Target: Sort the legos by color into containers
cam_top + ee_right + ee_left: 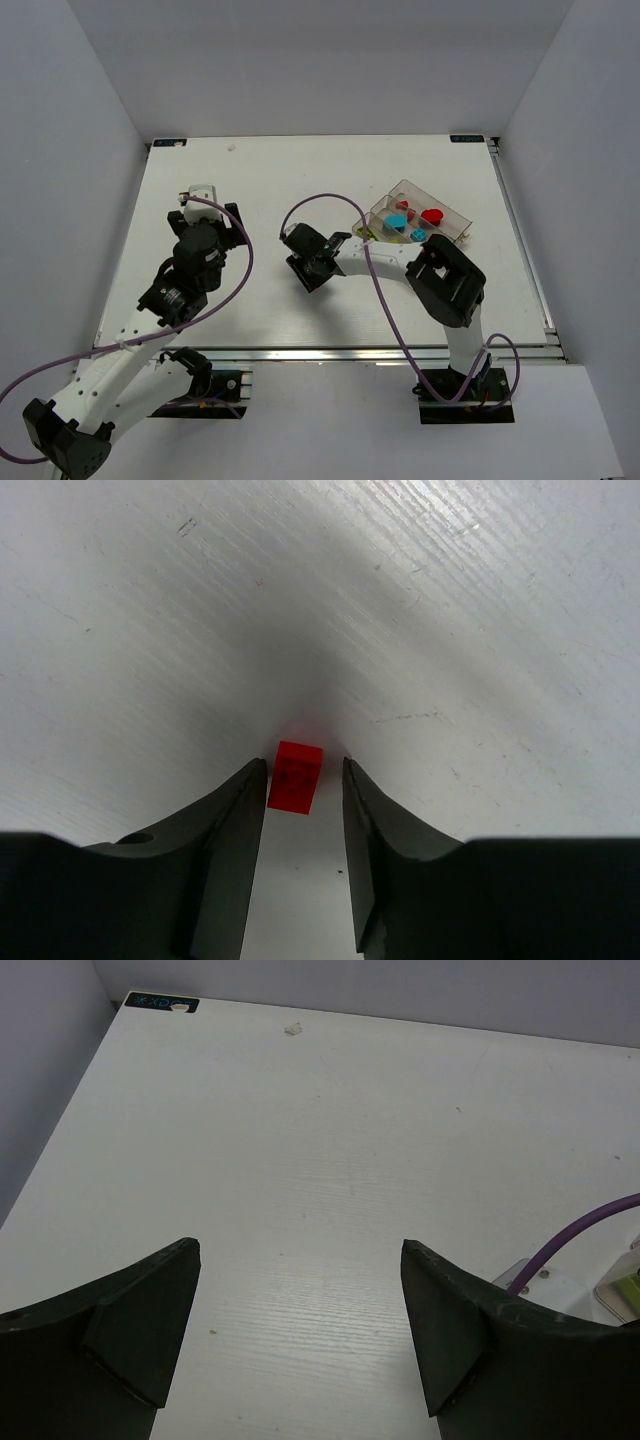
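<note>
A: What does your right wrist camera catch that the overhead misses?
B: A red lego [296,777] on the table [150,600], sitting between the 2 fingers of my right gripper [304,766], which are parted slightly wider than it and not clamped. The overhead shows the tray [436,197], well apart, holding red pieces [432,215] and cyan pieces [398,221].
A: And your left gripper [300,1260]?
B: Spread wide, holding nothing.

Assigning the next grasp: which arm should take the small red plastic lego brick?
Right. The right gripper straddles the small red plastic lego brick, jaws not closed. The left gripper hangs open over the white table, holding nothing.
</note>
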You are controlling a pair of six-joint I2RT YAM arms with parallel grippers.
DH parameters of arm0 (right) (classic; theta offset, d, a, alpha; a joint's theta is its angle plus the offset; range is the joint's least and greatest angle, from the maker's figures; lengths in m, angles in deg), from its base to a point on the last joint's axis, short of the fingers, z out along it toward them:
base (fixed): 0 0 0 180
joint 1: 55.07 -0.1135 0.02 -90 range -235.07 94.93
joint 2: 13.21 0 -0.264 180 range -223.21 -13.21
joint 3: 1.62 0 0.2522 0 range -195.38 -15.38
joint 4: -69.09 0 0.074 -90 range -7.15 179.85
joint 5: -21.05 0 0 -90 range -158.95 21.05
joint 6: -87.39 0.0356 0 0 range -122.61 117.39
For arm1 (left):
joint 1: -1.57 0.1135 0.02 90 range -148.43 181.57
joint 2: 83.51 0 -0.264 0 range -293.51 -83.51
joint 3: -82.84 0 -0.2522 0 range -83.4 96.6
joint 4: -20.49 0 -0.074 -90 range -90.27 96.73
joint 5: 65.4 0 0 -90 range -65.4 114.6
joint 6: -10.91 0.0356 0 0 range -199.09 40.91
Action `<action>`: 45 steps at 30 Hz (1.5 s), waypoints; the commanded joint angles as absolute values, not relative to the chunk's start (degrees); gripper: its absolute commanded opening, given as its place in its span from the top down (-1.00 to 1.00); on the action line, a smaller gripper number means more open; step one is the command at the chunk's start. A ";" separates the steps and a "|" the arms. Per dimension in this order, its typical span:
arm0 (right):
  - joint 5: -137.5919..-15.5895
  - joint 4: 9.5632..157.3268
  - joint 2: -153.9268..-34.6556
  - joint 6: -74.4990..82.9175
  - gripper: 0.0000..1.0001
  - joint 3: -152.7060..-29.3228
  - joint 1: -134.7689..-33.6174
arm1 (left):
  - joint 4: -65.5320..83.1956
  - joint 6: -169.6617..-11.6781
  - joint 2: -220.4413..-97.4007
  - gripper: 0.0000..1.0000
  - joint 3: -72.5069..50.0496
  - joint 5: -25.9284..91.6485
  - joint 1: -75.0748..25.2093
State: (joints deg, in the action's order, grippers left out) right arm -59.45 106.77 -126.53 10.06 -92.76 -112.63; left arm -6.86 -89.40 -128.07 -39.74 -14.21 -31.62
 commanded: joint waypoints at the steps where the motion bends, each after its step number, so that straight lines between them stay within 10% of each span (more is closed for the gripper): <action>1: -59.81 106.93 -128.08 10.84 0.17 -92.55 -113.25 | -7.33 -89.02 -127.64 -0.81 -39.19 -14.51 -31.74; 11: -56.39 106.33 -123.52 7.68 1.00 -91.93 -112.02 | -7.16 -89.02 -127.02 -0.80 -39.28 -14.60 -31.74; 25: -74.42 98.59 -94.51 -9.29 1.00 -85.00 -84.70 | -7.25 -88.76 -127.64 -0.81 -39.28 -11.70 -31.74; 45: -74.48 103.94 -111.47 -9.81 1.00 -89.56 -58.67 | -7.33 -88.76 -128.95 -0.81 -39.01 -8.98 -31.74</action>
State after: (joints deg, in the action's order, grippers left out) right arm -72.26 102.99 -109.87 -8.87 -86.82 -59.25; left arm -6.86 -89.00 -128.79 -39.74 -10.32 -31.62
